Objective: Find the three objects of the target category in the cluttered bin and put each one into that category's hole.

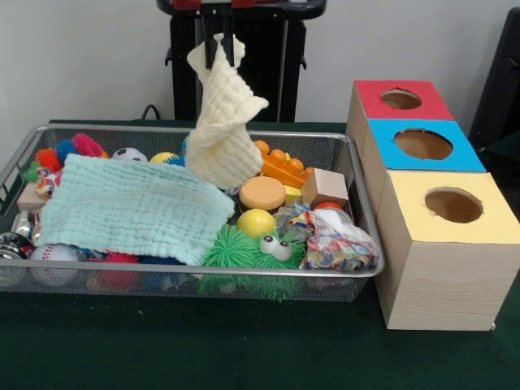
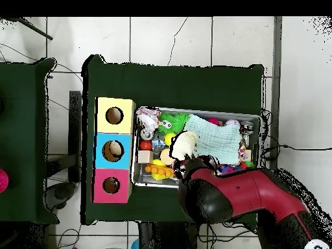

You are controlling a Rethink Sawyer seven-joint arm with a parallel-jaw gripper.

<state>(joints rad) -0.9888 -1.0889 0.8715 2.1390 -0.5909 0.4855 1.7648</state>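
Cream muslin cloth (image 1: 221, 134) hangs pinched at its top corner between the closed fingers of the gripper (image 1: 218, 49), lifted above the wire-mesh bin (image 1: 364, 213) with its lower end reaching down among the toys. A mint cloth (image 1: 134, 207) lies spread over the bin's clutter, and the three-hole box (image 1: 431, 244) stands just beside the bin.

- The bin (image 1: 357, 203) fills the front view's left and centre; a spread cloth (image 1: 134, 207) lies over its left part
- A second cloth (image 1: 221, 134) hangs at upper centre
- Three boxes (image 1: 443, 236) line the right side
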